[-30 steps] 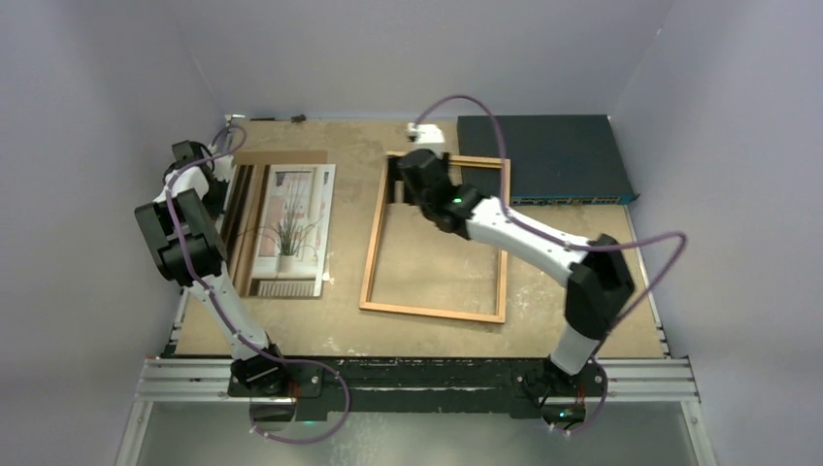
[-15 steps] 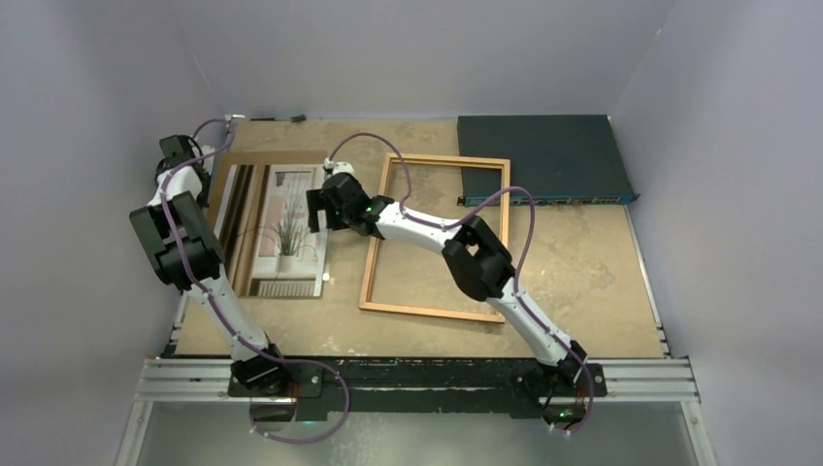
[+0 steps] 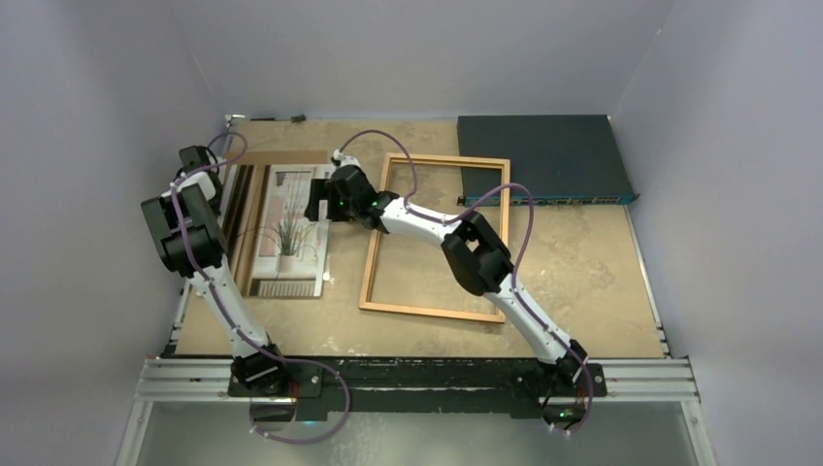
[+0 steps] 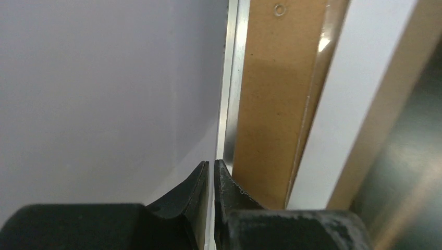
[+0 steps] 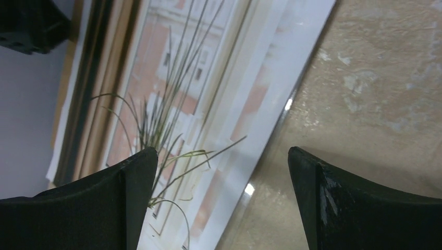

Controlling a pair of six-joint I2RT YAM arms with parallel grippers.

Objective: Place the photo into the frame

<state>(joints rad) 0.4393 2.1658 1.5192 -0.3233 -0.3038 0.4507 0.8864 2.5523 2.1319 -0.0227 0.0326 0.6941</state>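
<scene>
The photo (image 3: 291, 228) lies face up and flat on the left part of the desk (image 3: 582, 282), near the frame (image 3: 432, 312) but not touching it. Its far end rests on a brown backing board (image 3: 281, 157). I judge it to be a light, thin paper print: floppy, easy to crease, and hard to pinch while it lies flat. Glints along its long edge in the right wrist view suggest a slick surface.

The best hold looks to be the free right edge or a corner, slid or lifted slightly. The right tool (image 5: 221, 156) hangs over that edge with its jaws wide apart and holding nothing. The left tool (image 4: 211, 165) is at the desk's left rim beside the board, jaws together and empty. A dark blue flat box (image 3: 543, 155) sits at the far right.
</scene>
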